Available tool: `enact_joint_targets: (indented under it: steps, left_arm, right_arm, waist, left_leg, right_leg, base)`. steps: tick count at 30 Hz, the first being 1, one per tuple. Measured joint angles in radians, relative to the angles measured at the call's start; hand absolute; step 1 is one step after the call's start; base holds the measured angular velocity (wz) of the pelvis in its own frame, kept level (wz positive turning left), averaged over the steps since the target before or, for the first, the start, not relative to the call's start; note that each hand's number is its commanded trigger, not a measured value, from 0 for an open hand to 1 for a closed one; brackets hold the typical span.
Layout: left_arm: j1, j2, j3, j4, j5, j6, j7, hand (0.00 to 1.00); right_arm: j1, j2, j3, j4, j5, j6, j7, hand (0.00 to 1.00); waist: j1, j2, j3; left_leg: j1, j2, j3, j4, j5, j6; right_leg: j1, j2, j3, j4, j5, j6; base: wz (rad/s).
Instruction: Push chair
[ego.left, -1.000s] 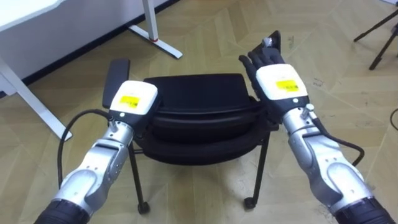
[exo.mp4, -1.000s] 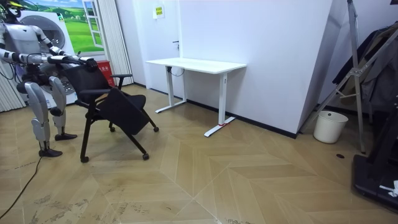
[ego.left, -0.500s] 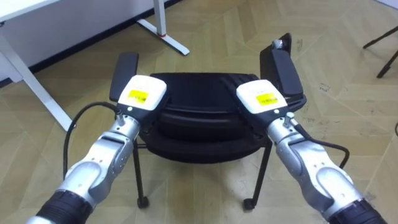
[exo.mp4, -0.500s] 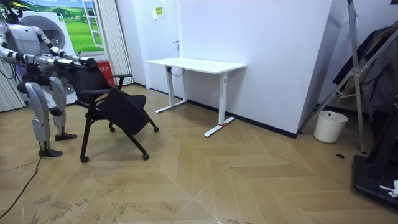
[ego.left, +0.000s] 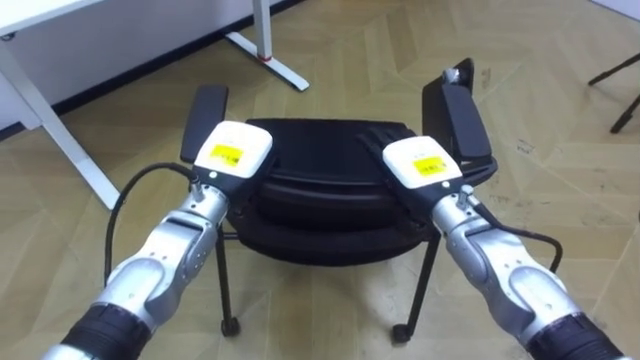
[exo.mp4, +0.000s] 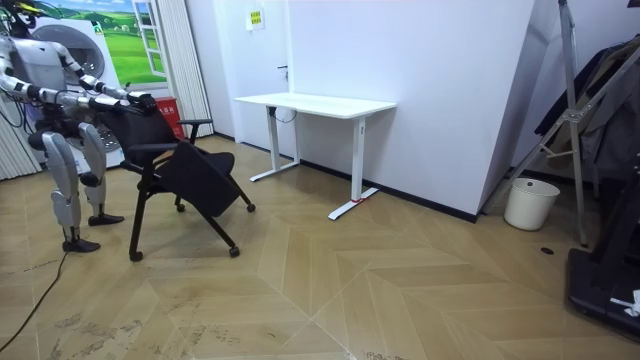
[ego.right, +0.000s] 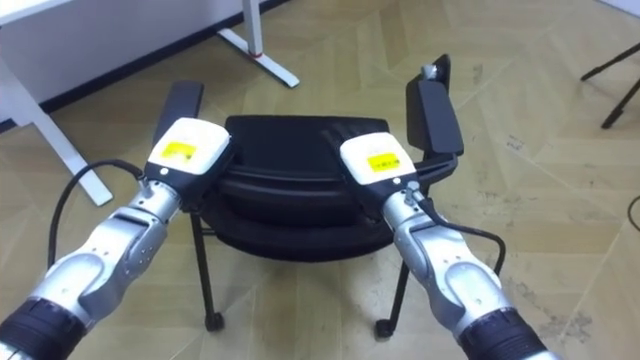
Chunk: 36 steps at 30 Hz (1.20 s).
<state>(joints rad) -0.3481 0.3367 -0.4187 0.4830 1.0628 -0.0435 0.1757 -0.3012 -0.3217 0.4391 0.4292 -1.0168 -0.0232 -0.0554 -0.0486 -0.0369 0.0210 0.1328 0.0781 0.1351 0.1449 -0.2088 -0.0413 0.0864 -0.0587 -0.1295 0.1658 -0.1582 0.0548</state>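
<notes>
Currently: chair (ego.left: 330, 150) on wood floor (ego.left: 330, 60), directly before robot, backrest nearest. Left hand (ego.left: 234, 150), right hand (ego.left: 423, 162) set on backrest top; left's grip cannot be told, right still open. Step, likely: taking hold of backrest. Next: even forward shove, both arms level.

The chair (ego.left: 325, 150) stands on the floor (ego.left: 350, 40) directly before the robot, its backrest nearest. The left robot hand (ego.left: 232, 152) is at the backrest's left end and the right robot hand (ego.left: 423, 163) at its right end. The left armrest (ego.left: 204, 112) lies just outside and beyond the left robot hand, the right armrest (ego.left: 457, 118) just outside and beyond the right one. Beyond the chair, to the left, a desk (exo.mp4: 315, 103) stands against the wall (exo.mp4: 430, 90). In the room view the robot is at the left edge, with the chair between it and the desk. A bin (exo.mp4: 528, 203) sits on the floor by the wall, well apart from the desk on the room view's right
</notes>
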Motion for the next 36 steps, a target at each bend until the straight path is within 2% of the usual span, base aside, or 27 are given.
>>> enact_joint_targets:
  steps: [4, 5, 7, 12, 20, 27, 32, 36]
  left_arm:
    - [-0.002, -0.006, 0.000, -0.002, 0.001, 0.000, -0.014, 1.00]
    - [-0.002, -0.008, 0.000, -0.002, 0.001, 0.000, -0.015, 1.00]
    - [-0.002, -0.015, 0.000, 0.004, 0.004, 0.000, -0.016, 1.00]
    - [-0.001, -0.022, 0.001, 0.008, 0.016, -0.001, -0.015, 1.00]
    - [-0.001, -0.032, 0.001, 0.013, 0.018, 0.002, -0.031, 1.00]
    - [0.000, -0.055, 0.002, 0.053, 0.018, 0.003, -0.027, 1.00]
    - [0.000, -0.056, 0.003, 0.060, 0.018, 0.001, -0.027, 1.00]
    - [0.000, -0.064, 0.005, 0.081, 0.017, -0.004, -0.001, 1.00]
  right_arm:
    - [-0.001, 0.000, 0.000, 0.019, -0.001, 0.000, -0.020, 0.00]
    - [-0.001, 0.000, 0.000, 0.023, -0.001, 0.000, -0.023, 0.16]
    - [-0.001, 0.001, 0.001, 0.037, -0.002, -0.001, -0.039, 1.00]
    - [-0.006, 0.003, 0.001, 0.066, -0.007, -0.001, -0.076, 1.00]
    - [-0.012, 0.003, 0.003, 0.088, -0.012, -0.001, -0.079, 1.00]
    - [-0.014, 0.006, 0.012, 0.129, -0.035, -0.009, -0.120, 1.00]
    - [-0.016, 0.012, 0.012, 0.143, -0.036, -0.010, -0.129, 1.00]
    - [-0.016, 0.014, 0.012, 0.161, -0.032, -0.020, -0.140, 1.00]
  waist:
    - [0.001, 0.000, -0.0008]
    - [0.001, 0.000, -0.0008]
    - [0.001, 0.000, -0.0008]
    - [0.004, 0.004, -0.0020]
    - [0.004, 0.010, -0.0034]
    - [0.007, 0.023, -0.0049]
    - [0.009, 0.020, -0.0055]
    - [0.025, 0.009, -0.0036]
  left_leg:
    - [0.001, 0.000, -0.002, 0.001, 0.000, 0.000]
    - [0.002, 0.000, -0.003, 0.001, 0.000, 0.000]
    - [0.005, -0.001, -0.006, 0.003, 0.000, 0.000]
    - [0.001, -0.002, -0.007, 0.008, 0.000, 0.000]
    - [0.001, -0.001, -0.007, 0.013, 0.000, 0.000]
    - [0.020, -0.001, -0.008, 0.017, 0.000, 0.000]
    - [0.020, 0.002, -0.011, 0.020, 0.000, 0.000]
    - [0.010, 0.006, -0.010, 0.051, 0.000, 0.000]
  right_leg:
    - [0.004, -0.001, -0.011, 0.000, 0.000, 0.000]
    - [0.005, -0.001, -0.012, 0.000, 0.000, 0.000]
    - [0.011, -0.002, -0.014, -0.001, 0.000, 0.000]
    - [0.016, -0.002, -0.018, -0.016, 0.002, -0.003]
    - [0.018, -0.002, -0.018, -0.015, 0.003, -0.005]
    - [0.041, -0.002, -0.018, -0.016, 0.003, -0.006]
    - [0.043, -0.001, -0.022, -0.015, 0.004, -0.006]
    - [0.046, 0.000, -0.022, -0.011, 0.002, -0.009]
  base:
    - [0.01]
    - [0.05]
    - [0.04]
    - [0.00]
    - [0.00]
    - [0.00]
    - [0.00]
    - [0.00]
